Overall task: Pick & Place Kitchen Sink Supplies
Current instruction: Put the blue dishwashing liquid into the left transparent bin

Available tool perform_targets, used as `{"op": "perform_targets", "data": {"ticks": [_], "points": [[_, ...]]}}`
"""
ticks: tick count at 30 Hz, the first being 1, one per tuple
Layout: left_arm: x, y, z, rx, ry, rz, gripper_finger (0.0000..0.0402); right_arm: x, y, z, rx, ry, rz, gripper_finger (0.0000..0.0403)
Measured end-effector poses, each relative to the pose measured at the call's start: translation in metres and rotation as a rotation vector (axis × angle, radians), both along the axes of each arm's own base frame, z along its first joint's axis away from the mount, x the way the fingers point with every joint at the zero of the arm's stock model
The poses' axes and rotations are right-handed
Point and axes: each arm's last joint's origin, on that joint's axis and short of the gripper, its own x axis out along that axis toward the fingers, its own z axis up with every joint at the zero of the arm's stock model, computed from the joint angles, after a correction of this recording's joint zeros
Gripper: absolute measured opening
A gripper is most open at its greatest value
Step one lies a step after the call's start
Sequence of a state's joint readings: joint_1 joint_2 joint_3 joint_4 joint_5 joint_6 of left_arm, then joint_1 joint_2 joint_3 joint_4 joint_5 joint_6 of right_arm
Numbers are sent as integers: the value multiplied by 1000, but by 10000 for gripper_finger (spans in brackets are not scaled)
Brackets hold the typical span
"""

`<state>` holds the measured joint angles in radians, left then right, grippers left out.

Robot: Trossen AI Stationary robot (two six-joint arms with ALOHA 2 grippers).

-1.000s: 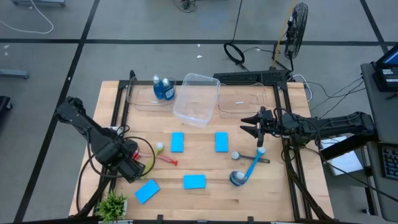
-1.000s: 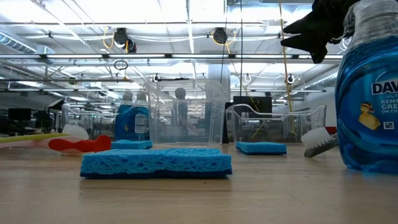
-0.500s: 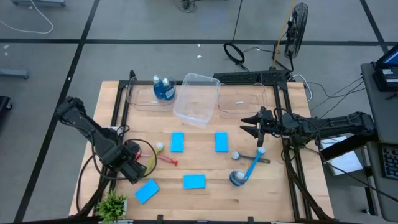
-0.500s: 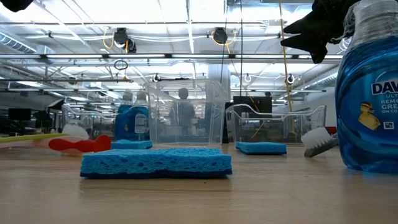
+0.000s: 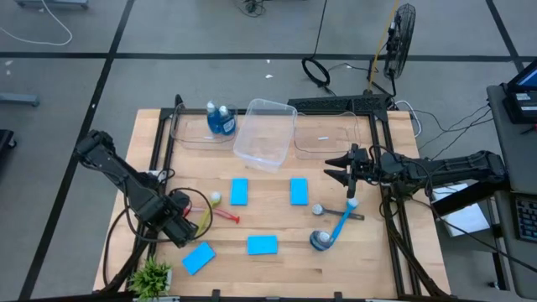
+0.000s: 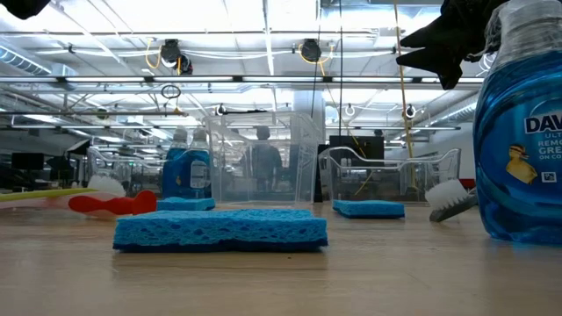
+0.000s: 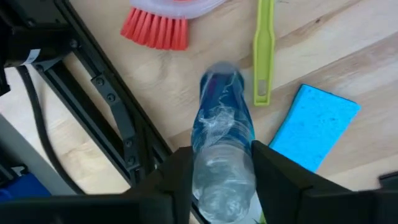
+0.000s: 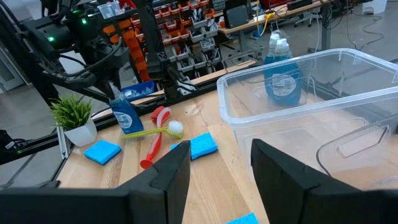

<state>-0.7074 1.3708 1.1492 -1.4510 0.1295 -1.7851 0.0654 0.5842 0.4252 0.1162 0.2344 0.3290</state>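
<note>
A small blue soap bottle (image 7: 219, 118) with a pale cap stands upright on the table near its left edge, and my left gripper (image 7: 221, 152) is over it, shut on its top. In the high view the gripper (image 5: 180, 225) hides the bottle. A red brush (image 5: 225, 216) and a yellow-green brush (image 5: 204, 220) lie beside it, and several blue sponges (image 5: 239, 191) lie flat on the wood. Another bottle (image 5: 320, 241) stands near a blue brush (image 5: 340, 225). My right gripper (image 5: 340, 168) hangs level and open at the right, with nothing between its fingers. My left gripper pinches the soap bottle's upper part (image 7: 202, 171), just below the cap, between its two fingers. The fingers come from above and point down. The bottle stays upright with its base (image 8: 129, 129) on the table.
Three clear bins stand along the far edge: the left one (image 5: 189, 134) holds two blue bottles (image 5: 221, 119), the middle one (image 5: 267, 134) sits tilted, and the right one (image 5: 325, 134) stands by my right gripper. A small green plant (image 5: 151, 275) stands at the near left corner.
My left gripper has come down a little over the soap bottle. The bottle and the other things have stayed where they were.
</note>
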Motion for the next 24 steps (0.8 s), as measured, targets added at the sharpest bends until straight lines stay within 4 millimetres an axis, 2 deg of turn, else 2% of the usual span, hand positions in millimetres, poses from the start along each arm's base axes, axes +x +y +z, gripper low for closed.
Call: {"op": "perform_targets", "data": {"ticks": [12, 24], "points": [[-3, 1, 2, -36, 44, -2, 137, 0, 0, 0, 0, 0, 0, 155], [-23, 15, 30, -193, -44, 3, 137, 0, 0, 0, 0, 0, 0, 155]]}}
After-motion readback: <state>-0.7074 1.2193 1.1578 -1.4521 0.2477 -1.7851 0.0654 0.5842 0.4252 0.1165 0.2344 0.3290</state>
